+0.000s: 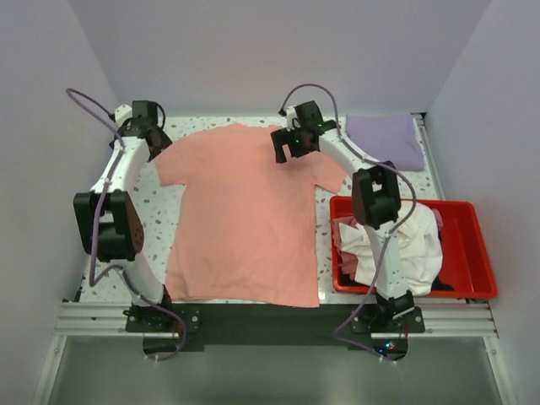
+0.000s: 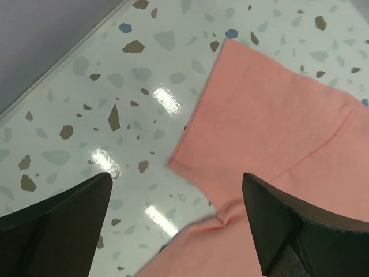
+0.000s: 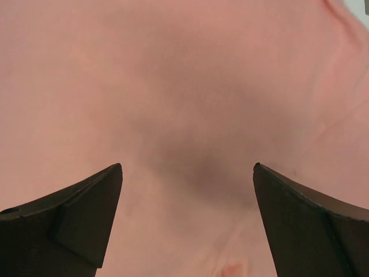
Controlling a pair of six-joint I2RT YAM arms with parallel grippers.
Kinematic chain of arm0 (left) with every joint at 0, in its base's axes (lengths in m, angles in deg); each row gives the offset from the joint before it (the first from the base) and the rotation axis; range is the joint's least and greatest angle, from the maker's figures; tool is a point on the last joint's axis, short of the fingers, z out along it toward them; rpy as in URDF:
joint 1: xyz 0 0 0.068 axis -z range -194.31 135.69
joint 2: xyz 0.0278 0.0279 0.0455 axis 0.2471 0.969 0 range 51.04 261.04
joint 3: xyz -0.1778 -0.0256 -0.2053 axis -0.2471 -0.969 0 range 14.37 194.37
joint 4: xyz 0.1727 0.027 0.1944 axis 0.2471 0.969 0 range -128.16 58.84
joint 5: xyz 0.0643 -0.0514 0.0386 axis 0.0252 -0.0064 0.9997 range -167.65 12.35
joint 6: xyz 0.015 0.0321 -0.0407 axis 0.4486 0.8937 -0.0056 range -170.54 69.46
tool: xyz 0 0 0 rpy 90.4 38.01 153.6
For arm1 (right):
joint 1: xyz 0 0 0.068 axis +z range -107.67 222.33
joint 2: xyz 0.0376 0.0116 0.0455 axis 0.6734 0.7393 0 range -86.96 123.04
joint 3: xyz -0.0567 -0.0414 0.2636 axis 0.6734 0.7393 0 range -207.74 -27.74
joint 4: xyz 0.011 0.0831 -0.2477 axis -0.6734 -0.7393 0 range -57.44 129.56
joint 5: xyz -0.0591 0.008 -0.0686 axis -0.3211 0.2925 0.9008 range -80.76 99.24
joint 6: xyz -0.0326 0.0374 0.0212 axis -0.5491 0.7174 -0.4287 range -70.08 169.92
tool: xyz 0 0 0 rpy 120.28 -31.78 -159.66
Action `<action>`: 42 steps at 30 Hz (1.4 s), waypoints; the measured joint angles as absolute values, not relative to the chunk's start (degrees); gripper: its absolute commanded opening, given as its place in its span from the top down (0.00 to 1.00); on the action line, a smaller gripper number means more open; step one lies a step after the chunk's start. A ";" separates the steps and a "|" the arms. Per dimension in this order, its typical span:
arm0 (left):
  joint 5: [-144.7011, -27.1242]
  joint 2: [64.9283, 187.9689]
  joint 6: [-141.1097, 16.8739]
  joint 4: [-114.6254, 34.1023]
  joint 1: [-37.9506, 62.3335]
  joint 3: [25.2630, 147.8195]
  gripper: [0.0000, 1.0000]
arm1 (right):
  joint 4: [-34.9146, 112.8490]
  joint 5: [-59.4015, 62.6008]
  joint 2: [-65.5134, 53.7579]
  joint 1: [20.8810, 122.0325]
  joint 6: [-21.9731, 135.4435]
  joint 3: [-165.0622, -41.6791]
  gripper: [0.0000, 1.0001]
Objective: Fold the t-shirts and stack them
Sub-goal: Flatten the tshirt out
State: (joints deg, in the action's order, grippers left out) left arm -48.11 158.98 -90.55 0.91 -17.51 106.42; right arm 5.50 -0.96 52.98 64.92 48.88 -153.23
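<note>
While both hands hang wide open and hold nothing, the soft salmon-pink cloth t-shirt (image 1: pixel 245 219) lies flat on the speckled tabletop (image 1: pixel 160 211). Its long side runs from the collar at 12 o'clock to the hem at 6 o'clock. My left hand (image 1: pixel 150 137) is just off the cloth, with the sleeve (image 2: pixel 271 104) at about 4 o'clock. My right hand (image 1: pixel 291 152) points down over the other shoulder.

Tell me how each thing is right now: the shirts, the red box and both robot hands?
salmon-pink t-shirt: spread flat, unfolded.
lavender t-shirt: folded, at the far right corner.
cream-white t-shirt: crumpled in the bin.
red bin: upright, holding crumpled cloth.
left gripper: open, at the pink sleeve's edge.
right gripper: open, over the pink cloth.
</note>
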 measured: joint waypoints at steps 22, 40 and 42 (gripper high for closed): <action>-68.68 127.77 -92.03 -13.06 -6.38 64.68 0.00 | 20.36 0.20 18.32 73.09 60.69 -103.35 0.01; -73.29 131.64 -94.50 -21.32 -6.30 53.29 0.00 | 23.66 6.78 13.07 77.36 66.00 -91.66 0.01; -72.81 133.34 -94.48 -21.51 -6.30 54.69 0.00 | 23.81 6.76 13.16 77.62 66.02 -91.24 0.01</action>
State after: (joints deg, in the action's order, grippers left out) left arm -72.81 133.34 -94.48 -21.51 -6.30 54.69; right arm 23.81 6.76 13.16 77.62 66.02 -91.24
